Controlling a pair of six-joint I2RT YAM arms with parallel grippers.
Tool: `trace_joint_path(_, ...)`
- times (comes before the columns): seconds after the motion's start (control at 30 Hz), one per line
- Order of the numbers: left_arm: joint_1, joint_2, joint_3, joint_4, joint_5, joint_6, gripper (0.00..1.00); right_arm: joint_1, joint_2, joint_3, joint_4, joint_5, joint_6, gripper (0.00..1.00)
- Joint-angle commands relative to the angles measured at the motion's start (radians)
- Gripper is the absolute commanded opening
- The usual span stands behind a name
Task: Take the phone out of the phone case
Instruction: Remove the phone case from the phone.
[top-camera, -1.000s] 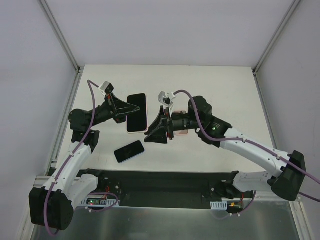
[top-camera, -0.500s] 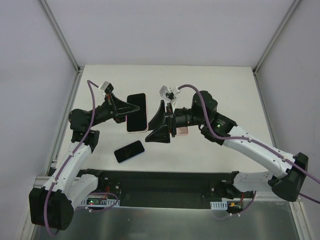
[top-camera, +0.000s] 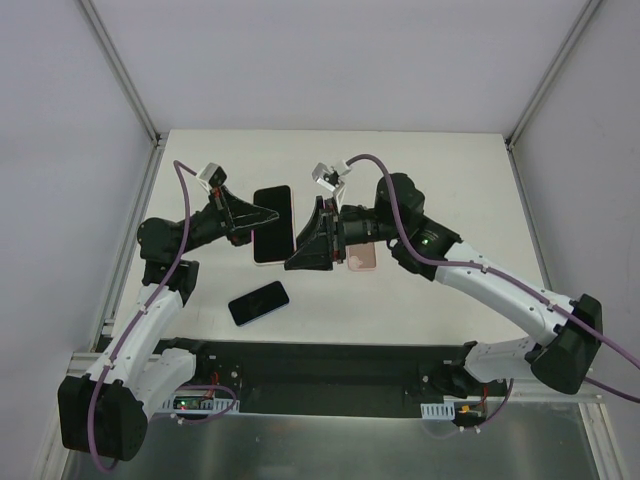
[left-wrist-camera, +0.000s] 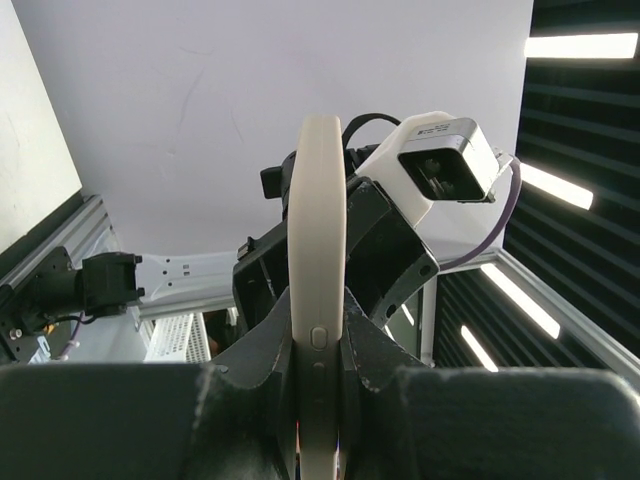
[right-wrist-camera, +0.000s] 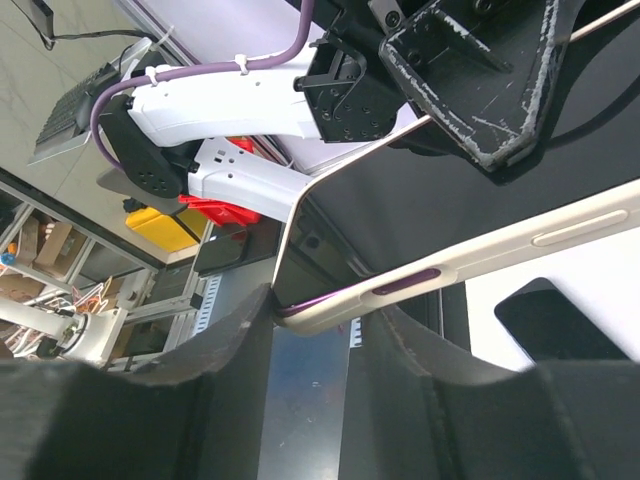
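My left gripper (top-camera: 262, 218) is shut on a phone in a cream case (top-camera: 272, 225) and holds it above the table, black screen up. In the left wrist view the case (left-wrist-camera: 322, 250) stands edge-on between my fingers (left-wrist-camera: 322, 400). My right gripper (top-camera: 300, 245) is at the phone's right edge. In the right wrist view its jaws (right-wrist-camera: 325, 330) are open, with a corner of the cream case (right-wrist-camera: 470, 265) and the black screen (right-wrist-camera: 470, 190) between them. The corner touches the left finger.
A second black phone (top-camera: 258, 303) lies on the table near the front, below the held phone. A pink flat object (top-camera: 361, 258) lies on the table under the right arm. The right wrist camera (left-wrist-camera: 445, 165) is close behind the case.
My right gripper has moved a little up, beside the held phone's right edge. The left gripper and the phone have stayed still.
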Motion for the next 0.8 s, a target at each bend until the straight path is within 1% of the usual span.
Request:
trace_joint_path(0.0, 0.008, -0.029, 0.032, 0.05, -0.008, 0.008, 0.0, -0.012, -0.004, 0.01, 0.134, -0.036, 0.04, 0.35)
trace_joint_path(0.07, 0.008, -0.027, 0.034, 0.052, -0.008, 0.008, 0.0, -0.016, 0.001, 0.002, 0.145, -0.038, 0.048, 0.31)
trace_joint_path(0.1, 0.008, -0.03, 0.034, 0.052, -0.009, 0.007, 0.0, -0.016, 0.002, 0.001, 0.15, -0.043, 0.053, 0.26)
trace_joint_path(0.17, 0.008, -0.03, 0.035, 0.052, -0.008, 0.008, 0.0, -0.018, 0.007, -0.002, 0.165, -0.047, 0.062, 0.21)
trace_joint_path(0.2, 0.008, -0.032, 0.037, 0.052, -0.009, 0.008, 0.0, -0.02, 0.01, -0.004, 0.171, -0.052, 0.066, 0.15)
trace_joint_path(0.3, 0.008, -0.033, 0.04, 0.052, -0.003, 0.008, 0.0, -0.024, 0.022, -0.007, 0.202, -0.064, 0.086, 0.02)
trace_joint_path(0.53, 0.008, -0.036, 0.037, 0.079, 0.001, -0.022, 0.0, -0.023, 0.044, -0.022, 0.3, -0.101, 0.105, 0.01)
trace_joint_path(0.77, 0.008, -0.059, 0.047, 0.088, -0.008, -0.073, 0.0, -0.023, 0.031, -0.042, 0.314, -0.11, 0.036, 0.02)
